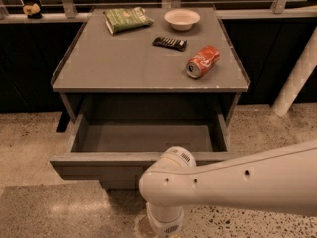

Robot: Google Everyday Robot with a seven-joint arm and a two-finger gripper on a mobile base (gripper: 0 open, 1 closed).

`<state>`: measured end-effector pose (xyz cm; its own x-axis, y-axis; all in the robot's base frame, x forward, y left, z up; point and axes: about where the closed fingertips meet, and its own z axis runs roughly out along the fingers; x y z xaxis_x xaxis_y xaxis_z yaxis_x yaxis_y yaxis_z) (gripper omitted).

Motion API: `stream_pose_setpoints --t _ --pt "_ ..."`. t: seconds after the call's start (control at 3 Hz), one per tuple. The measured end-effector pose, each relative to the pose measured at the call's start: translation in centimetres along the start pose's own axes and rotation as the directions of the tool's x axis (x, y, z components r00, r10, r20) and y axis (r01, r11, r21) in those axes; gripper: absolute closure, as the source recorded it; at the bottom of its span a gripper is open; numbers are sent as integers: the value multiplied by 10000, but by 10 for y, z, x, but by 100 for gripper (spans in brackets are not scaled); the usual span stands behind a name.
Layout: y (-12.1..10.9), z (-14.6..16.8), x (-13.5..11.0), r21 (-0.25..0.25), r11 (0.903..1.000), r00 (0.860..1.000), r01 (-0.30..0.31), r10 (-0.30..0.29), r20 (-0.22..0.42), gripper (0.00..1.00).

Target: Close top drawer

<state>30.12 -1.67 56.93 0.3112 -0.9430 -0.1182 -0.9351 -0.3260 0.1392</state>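
Top drawer [143, 138] stands pulled fully out below the bench [129, 58] top; closing is not yet done. Arm [247, 182] crosses its front. Hand lies out of view below; its state cannot be told.

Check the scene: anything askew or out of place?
Can lies on its side on the cabinet top. Top drawer stands wide open. Arm crosses its front; pincer not in view.
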Motion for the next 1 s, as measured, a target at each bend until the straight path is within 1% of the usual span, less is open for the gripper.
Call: stream_pose_setpoints --t 0.33,0.67,1.0 --pt "0 0 1 6 10000 10000 -21 21 -1 0" --pt "3 1 37 106 9951 9944 -982 978 395 0" --pt "16 -4 108 411 9554 9514 -2923 2861 1141 0"
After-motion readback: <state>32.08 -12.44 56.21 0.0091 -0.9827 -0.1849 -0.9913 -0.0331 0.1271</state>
